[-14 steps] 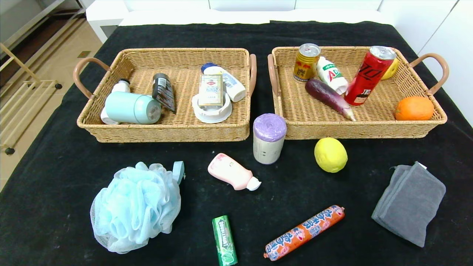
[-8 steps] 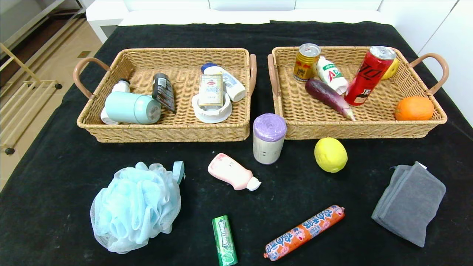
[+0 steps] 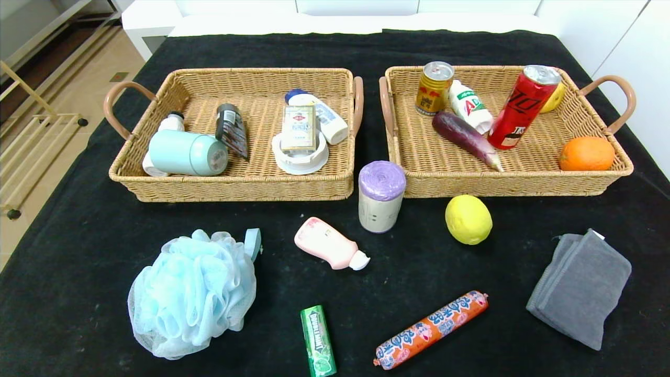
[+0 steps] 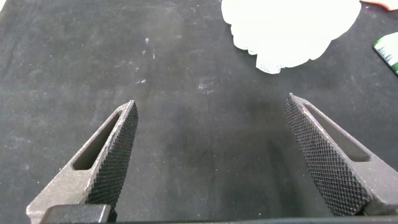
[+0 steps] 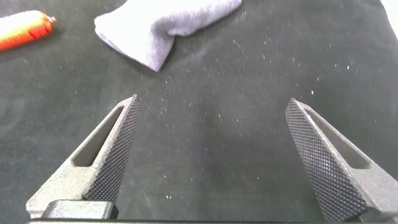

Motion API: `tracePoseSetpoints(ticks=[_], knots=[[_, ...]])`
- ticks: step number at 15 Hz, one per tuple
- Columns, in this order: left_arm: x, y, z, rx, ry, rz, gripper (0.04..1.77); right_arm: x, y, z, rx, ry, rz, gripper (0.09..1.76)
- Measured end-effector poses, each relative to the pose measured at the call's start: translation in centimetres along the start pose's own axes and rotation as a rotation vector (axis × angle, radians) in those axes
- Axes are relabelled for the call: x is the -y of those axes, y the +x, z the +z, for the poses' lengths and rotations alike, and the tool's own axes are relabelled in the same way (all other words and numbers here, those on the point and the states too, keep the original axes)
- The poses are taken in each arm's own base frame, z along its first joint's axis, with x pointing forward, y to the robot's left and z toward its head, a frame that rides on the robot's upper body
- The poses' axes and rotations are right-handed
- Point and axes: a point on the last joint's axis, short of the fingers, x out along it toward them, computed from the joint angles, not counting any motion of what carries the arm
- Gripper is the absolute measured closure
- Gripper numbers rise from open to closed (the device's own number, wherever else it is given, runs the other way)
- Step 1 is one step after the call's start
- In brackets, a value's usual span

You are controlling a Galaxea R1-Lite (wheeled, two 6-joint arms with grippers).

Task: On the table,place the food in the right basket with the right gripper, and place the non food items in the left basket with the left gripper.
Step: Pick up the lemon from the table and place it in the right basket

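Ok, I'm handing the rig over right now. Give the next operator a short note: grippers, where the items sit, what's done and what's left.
Left gripper: open, empty, over bare table near the bath pouf.
Right gripper: open, empty, near the grey towel.
Neither arm shows in the head view.
Loose food: lemon, sausage, gum pack. These go in the right basket.
Loose non-food: pouf, pink bottle, bag roll, towel. These go in the left basket.
Done: both baskets already hold items.
Left: all seven loose items.
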Motion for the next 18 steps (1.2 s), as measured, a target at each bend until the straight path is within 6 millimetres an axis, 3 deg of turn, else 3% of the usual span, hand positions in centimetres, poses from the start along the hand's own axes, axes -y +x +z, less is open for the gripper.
tracePoseSetpoints(ticks=[3, 7, 12, 15, 18], knots=[[0.0, 0.0, 0.0, -0.001, 0.03, -0.003, 0.09, 0.0, -0.2, 0.5, 0.011, -0.001, 0.001, 0.14], [0.2, -0.3, 1.1, 0.031, 0.02, -0.053, 0.09, -0.1, -0.7, 3.5, 0.07, 0.002, 0.03, 0.14], [0.7, -0.8, 7.0, 0.081, -0.038, -0.227, 0.09, -0.4, 0.2, 6.6, 0.026, 0.0, 0.127, 0.14], [0.9, 0.6, 10.0, 0.032, -0.041, -0.347, 0.09, -0.5, 1.4, 8.9, -0.023, -0.001, 0.226, 0.14], [1.4, 3.1, 13.2, -0.045, -0.048, -0.488, 0.09, -0.9, 3.3, 11.2, -0.081, -0.006, 0.315, 0.14]])
